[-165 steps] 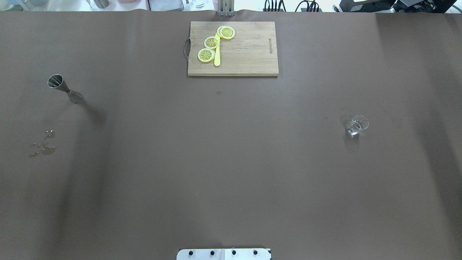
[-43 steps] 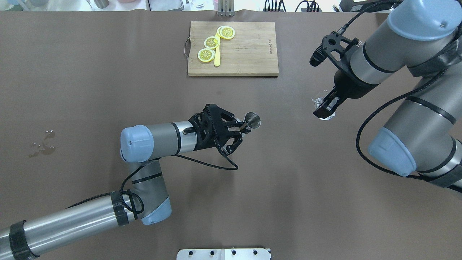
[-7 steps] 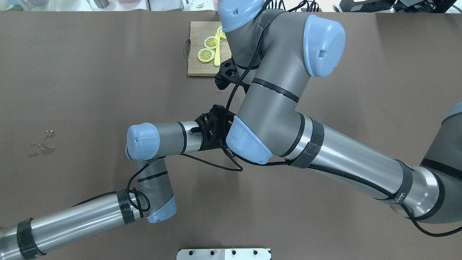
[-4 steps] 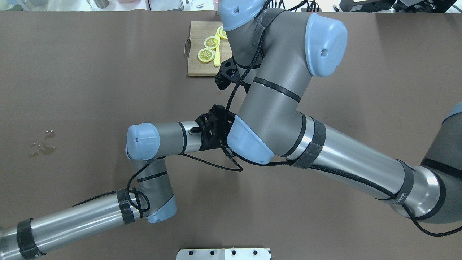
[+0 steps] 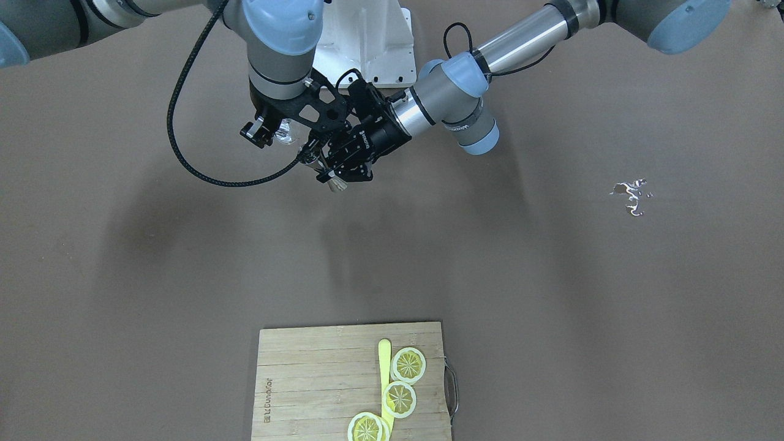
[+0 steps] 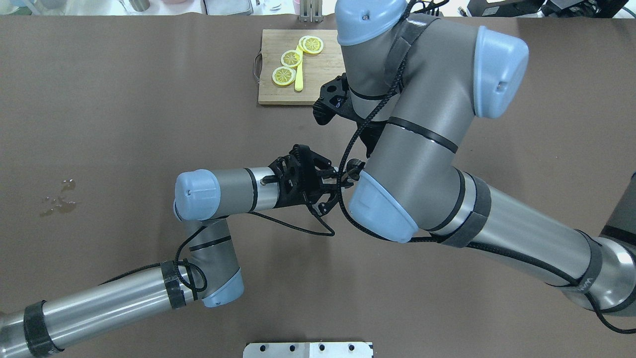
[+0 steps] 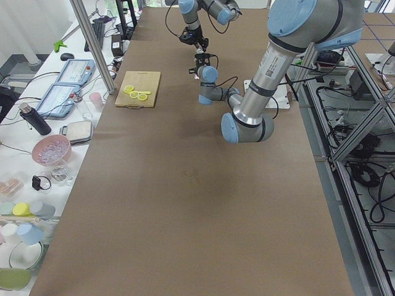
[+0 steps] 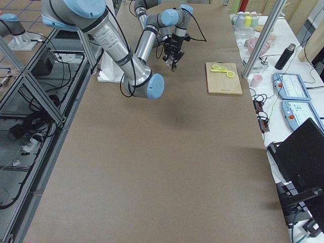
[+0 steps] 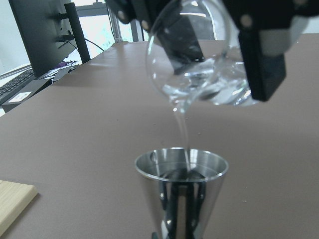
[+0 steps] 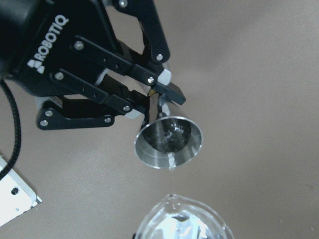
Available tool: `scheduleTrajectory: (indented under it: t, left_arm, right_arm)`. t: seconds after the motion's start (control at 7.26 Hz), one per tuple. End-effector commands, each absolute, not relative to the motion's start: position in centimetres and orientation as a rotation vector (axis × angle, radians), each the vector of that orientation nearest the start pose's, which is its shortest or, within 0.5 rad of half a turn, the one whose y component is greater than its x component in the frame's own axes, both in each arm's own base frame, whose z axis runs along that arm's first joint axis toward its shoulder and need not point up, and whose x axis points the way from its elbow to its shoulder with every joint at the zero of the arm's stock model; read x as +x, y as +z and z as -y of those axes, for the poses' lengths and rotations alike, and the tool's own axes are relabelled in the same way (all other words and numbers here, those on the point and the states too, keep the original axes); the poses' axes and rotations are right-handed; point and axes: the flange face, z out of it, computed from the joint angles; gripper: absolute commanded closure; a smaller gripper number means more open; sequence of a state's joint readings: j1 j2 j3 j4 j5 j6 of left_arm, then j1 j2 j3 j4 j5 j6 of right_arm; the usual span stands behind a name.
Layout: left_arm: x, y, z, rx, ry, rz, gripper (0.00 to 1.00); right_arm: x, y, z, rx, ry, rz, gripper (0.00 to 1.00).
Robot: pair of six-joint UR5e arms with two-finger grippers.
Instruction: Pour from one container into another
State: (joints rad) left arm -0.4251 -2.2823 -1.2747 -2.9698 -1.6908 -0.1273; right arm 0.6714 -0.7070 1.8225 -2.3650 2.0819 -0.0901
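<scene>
while the right gripper [image 9: 199, 47], clamped on the tilted glass [image 9: 192, 79], pours a stream [image 9: 182, 132] into the jigger [image 9: 182, 186], clamped in the left gripper [image 10: 158, 102] above the tabletop's [image 6: 149, 124] middle, drift of either arm would send it past the rim; prolonged tilt would overfill.
</scene>
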Motion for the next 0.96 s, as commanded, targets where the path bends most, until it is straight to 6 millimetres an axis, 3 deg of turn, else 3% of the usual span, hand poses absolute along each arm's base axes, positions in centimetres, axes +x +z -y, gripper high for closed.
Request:
scheduleTrajectory:
  t: [0.0,0.14,0.41,0.69,0.83]
  left_arm:
    - [59.5,20.2,40.2,1.469,0.827,-1.205,1.0]
    - [59.4,19.9,40.2,1.475,0.826,-1.211,1.0]
    - [59.1,19.4,40.2,1.489,0.821,-1.218,1.0]
    - [58.6,19.3,40.3,1.514,0.809,-1.231,1.0]
    - [58.3,19.4,40.2,1.527,0.803,-1.238,1.0]
  right_arm:
    - [-41.0,14.7,45.5,0.191,-1.027,0.655,1.0]
    - [-39.7,15.1,45.4,0.229,-1.022,0.666,1.0]
    - [-36.3,18.6,45.8,0.347,-0.997,0.695,1.0]
    - [-33.4,23.9,46.8,0.418,-0.968,0.729,1.0]
    - [-31.5,27.7,47.0,0.46,-0.95,0.748,1.0]
